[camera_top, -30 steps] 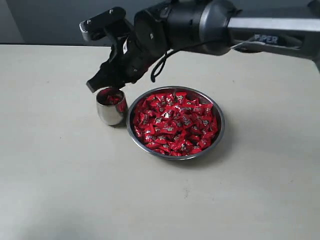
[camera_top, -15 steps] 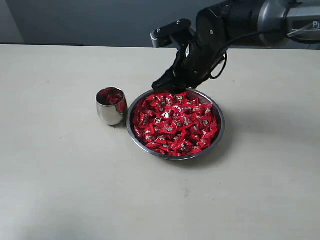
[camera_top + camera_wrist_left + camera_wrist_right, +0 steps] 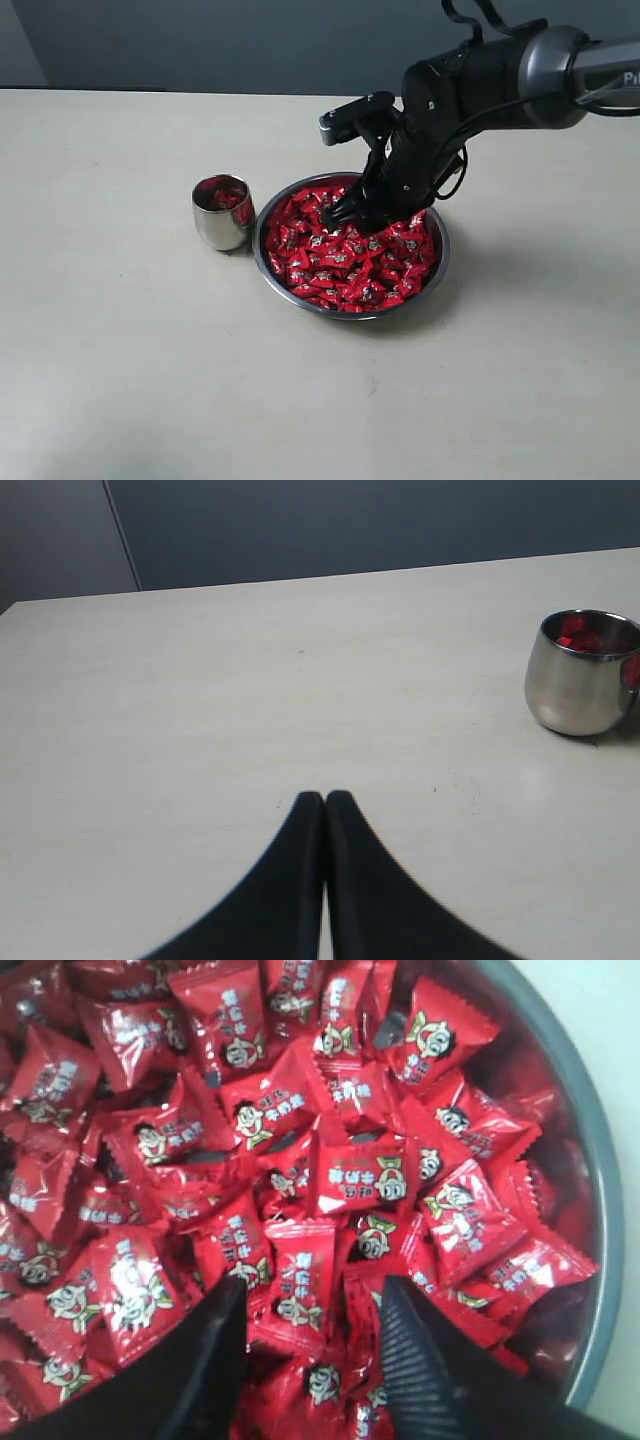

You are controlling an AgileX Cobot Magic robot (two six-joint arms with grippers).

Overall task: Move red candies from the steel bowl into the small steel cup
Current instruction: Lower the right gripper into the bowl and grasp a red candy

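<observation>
Red candies (image 3: 350,1175) lie between wide-spread tips of right end effector (image 3: 314,1298), inside steel bowl (image 3: 592,1190); left wrist view alone shows left end effector (image 3: 325,802) pinched closed.

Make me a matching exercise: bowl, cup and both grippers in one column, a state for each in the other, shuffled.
1. bowl
2. cup
3. left gripper
4. right gripper

A. shut, over the table
B. open, tips down among the sweets
C. heaped with red candies
D. only a few sweets inside

Pairs: 1-C, 2-D, 3-A, 4-B
</observation>
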